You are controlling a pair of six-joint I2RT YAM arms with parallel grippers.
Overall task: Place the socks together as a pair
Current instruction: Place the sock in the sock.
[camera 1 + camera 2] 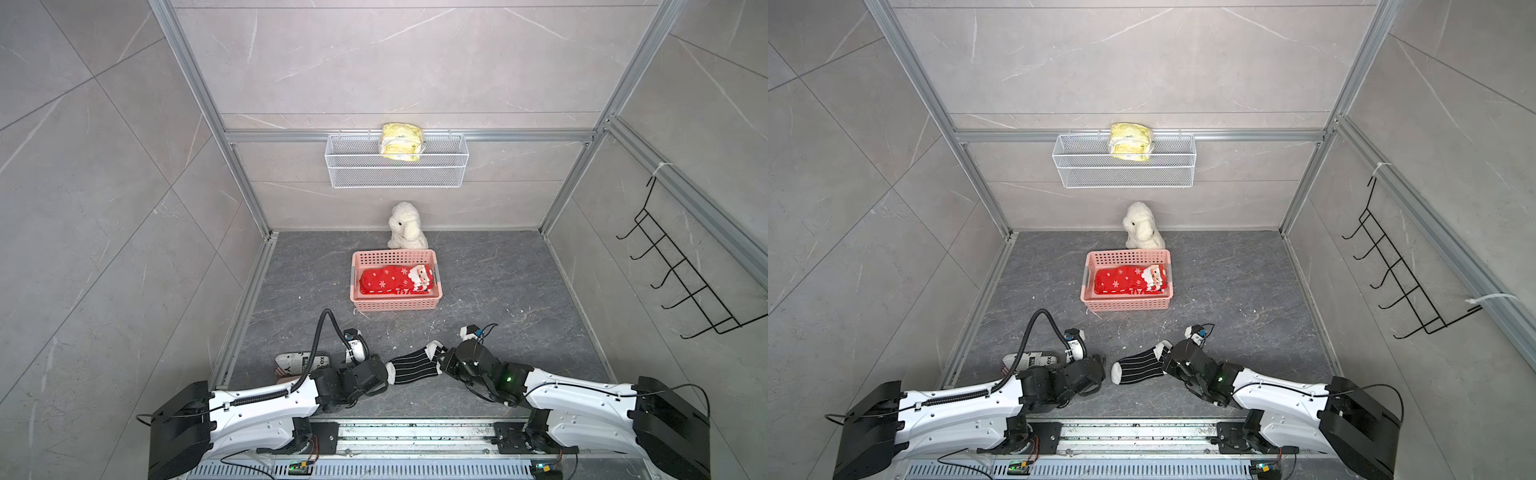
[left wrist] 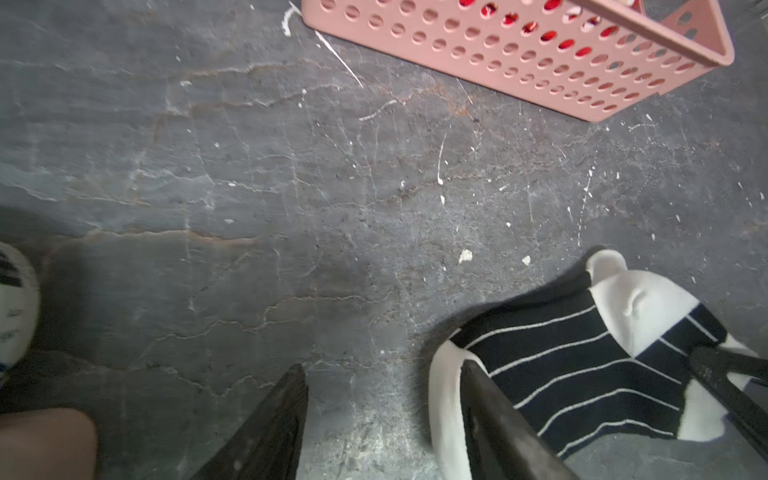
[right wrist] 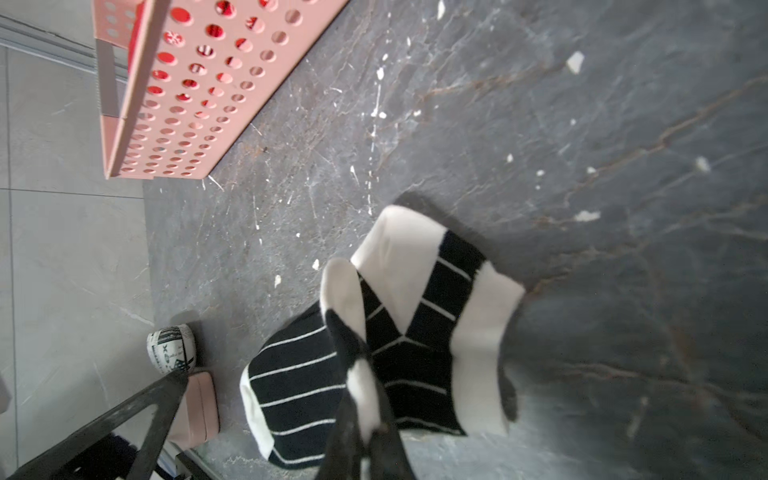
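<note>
right gripper clamps black striped sock; left gripper apart at its toe.

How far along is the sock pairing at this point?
Done: the red socks lie in the basket. In hand: the right gripper is shut on the black socks, which look like two overlapped on the floor; the left gripper is open at their toe end. Left: the printed sock lies apart from the others, not yet paired.
</note>
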